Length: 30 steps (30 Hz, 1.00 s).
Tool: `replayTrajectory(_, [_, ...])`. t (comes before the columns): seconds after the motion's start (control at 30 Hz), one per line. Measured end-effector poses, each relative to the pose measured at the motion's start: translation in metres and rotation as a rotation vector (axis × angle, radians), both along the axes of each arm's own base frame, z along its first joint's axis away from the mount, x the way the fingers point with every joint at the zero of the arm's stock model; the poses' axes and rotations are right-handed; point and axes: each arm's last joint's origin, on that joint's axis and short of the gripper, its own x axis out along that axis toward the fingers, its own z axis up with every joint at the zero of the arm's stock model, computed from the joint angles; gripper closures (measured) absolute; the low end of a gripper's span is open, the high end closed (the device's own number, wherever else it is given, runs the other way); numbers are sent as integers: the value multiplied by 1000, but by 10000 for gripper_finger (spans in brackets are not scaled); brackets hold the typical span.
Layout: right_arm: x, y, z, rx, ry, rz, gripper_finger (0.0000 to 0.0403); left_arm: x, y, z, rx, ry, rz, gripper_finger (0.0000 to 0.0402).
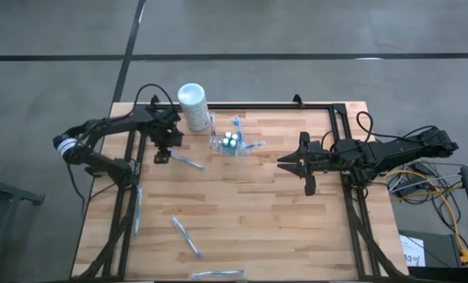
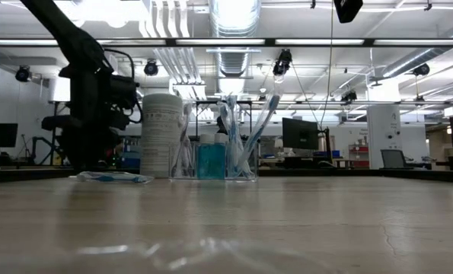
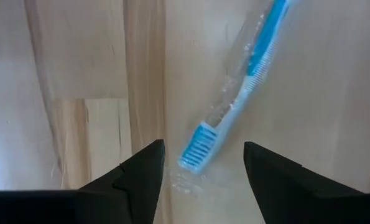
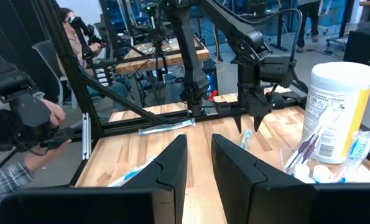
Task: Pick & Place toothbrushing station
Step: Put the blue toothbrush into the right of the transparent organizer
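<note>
The toothbrushing station, a small clear plastic holder (image 1: 230, 143) with toothbrushes and small blue bottles in it, stands on the wood next to a taller white cylinder (image 1: 193, 106). It also shows in the low view (image 2: 215, 160). My left gripper (image 1: 164, 151) is open and points down. Its fingers stand on either side of the head of a wrapped blue-and-white toothbrush (image 3: 231, 118) that lies flat on the table. They do not touch it. My right gripper (image 1: 285, 161) is open by a narrow gap and empty. It stays level to the right of the holder, pointing toward it.
Loose toothbrushes lie on the near left part of the table (image 1: 137, 211), (image 1: 186, 236), (image 1: 218, 273). A black frame rail (image 1: 257, 108) runs along the table's far edge and sides. A person's hand (image 4: 51, 115) shows beyond the table in the right wrist view.
</note>
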Motion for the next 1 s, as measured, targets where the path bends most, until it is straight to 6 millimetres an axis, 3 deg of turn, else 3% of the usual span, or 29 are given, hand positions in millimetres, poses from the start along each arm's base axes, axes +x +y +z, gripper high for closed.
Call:
replayTrajectory(0.4, [0,0,0,0,0,0,322,5,5,-16,-49,50,11,178])
replayTrajectory(0.77, [0,0,0,0,0,0,335,4,4,-13,-47,32,59,177])
replayTrajectory(1.0, [0,0,0,0,0,0,326,20,-1,1,-14,-9,-6,177])
